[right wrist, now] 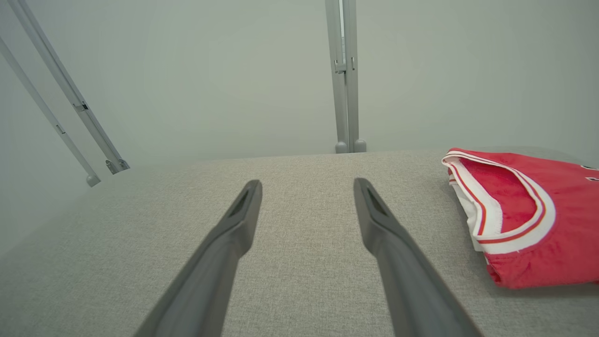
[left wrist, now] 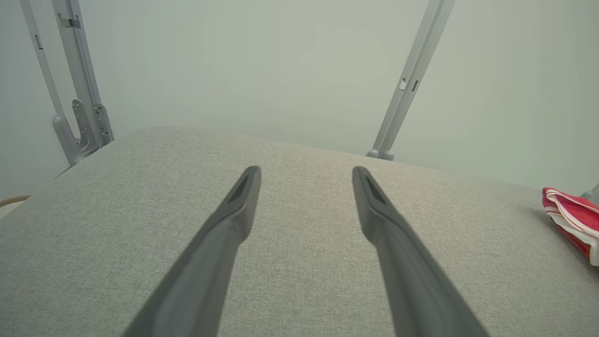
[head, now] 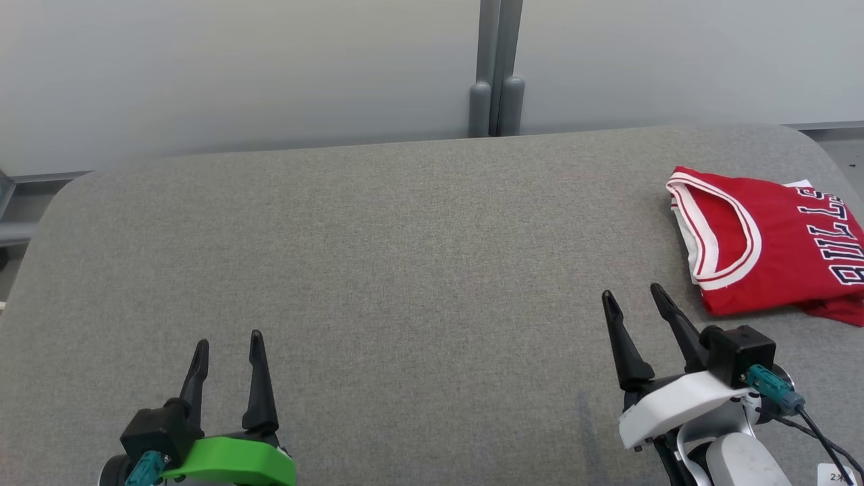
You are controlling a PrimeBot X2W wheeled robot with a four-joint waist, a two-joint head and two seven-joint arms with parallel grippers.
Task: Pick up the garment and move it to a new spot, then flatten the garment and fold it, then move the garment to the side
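A folded red jersey (head: 776,243) with white and red trim and dark lettering lies at the right edge of the grey fabric table (head: 378,270). The right wrist view has the jersey (right wrist: 524,220) at its right side, and the left wrist view catches a corner of the jersey (left wrist: 573,220) at its far right. My right gripper (head: 634,297) stands open just left of and nearer than the jersey, holding nothing. At the lower left my left gripper (head: 228,343) is open too, far from the garment, with bare table between its fingers.
A grey wall panel with a vertical grey post (head: 497,74) runs behind the table's far edge. Slanted grey frame bars (left wrist: 412,79) stand beyond the table in the wrist views. A cable (head: 820,432) hangs off my right wrist.
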